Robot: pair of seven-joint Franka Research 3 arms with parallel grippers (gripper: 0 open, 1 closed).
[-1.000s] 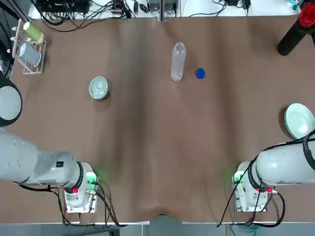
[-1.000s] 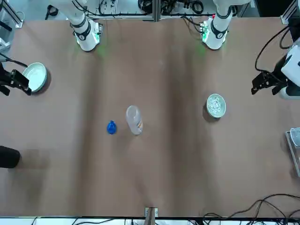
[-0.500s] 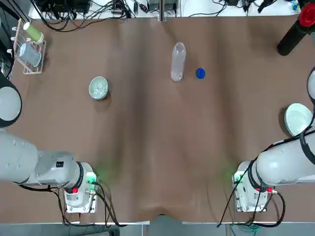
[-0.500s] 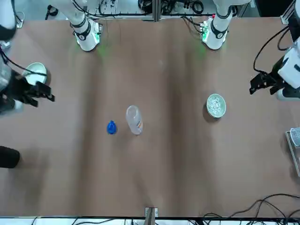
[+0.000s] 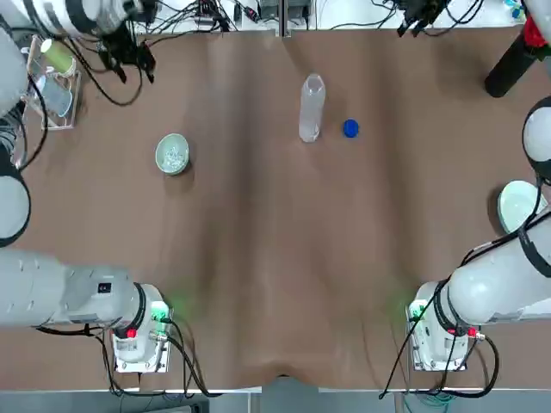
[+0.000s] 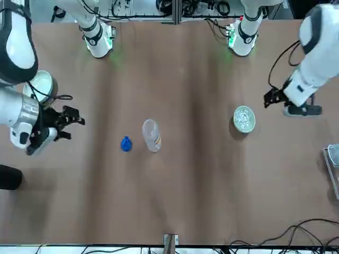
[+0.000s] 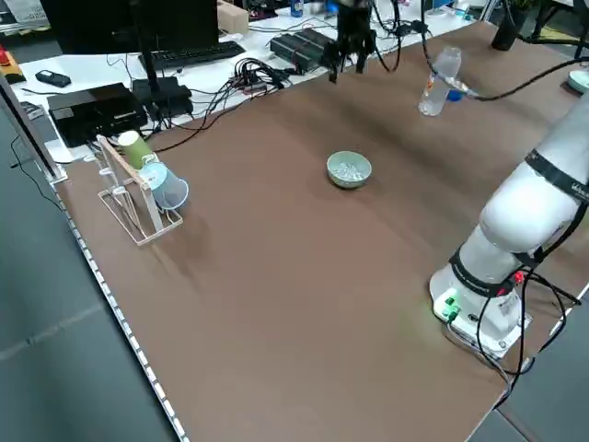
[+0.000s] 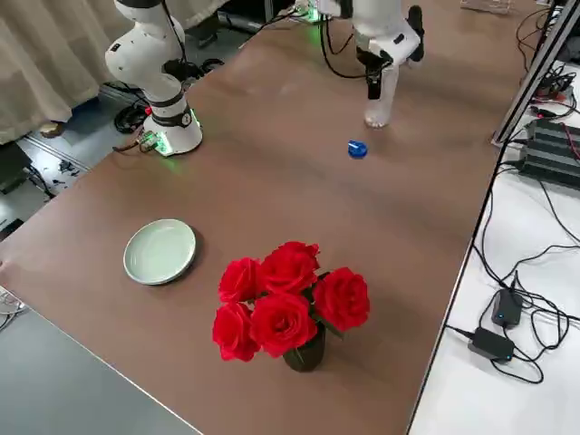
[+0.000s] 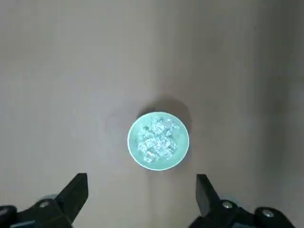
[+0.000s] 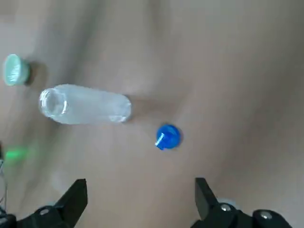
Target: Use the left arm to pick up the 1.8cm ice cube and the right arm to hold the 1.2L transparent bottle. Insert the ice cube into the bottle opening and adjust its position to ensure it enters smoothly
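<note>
both grippers in the air, bottle and ice untouched

the clear bottle (image 5: 312, 107) stands upright on the brown table (image 5: 275, 258), uncapped, its opening (image 10: 49, 102) bare. the blue cap (image 5: 349, 128) lies just beside it, at its 3 o'clock in the top view. well apart, at the bottle's 8 o'clock, sits the pale green bowl (image 5: 172, 154) holding a heap of ice cubes (image 9: 159, 139).

the left gripper (image 9: 141, 194) hangs above the bowl with its 2 fingers spread wide and nothing between them. the right gripper (image 10: 137, 199) hangs above the bottle and cap, its fingers also wide apart and holding nothing.

a vase of red roses (image 8: 288, 304) and a pale plate (image 8: 159, 251) stand toward the table's right side.
</note>
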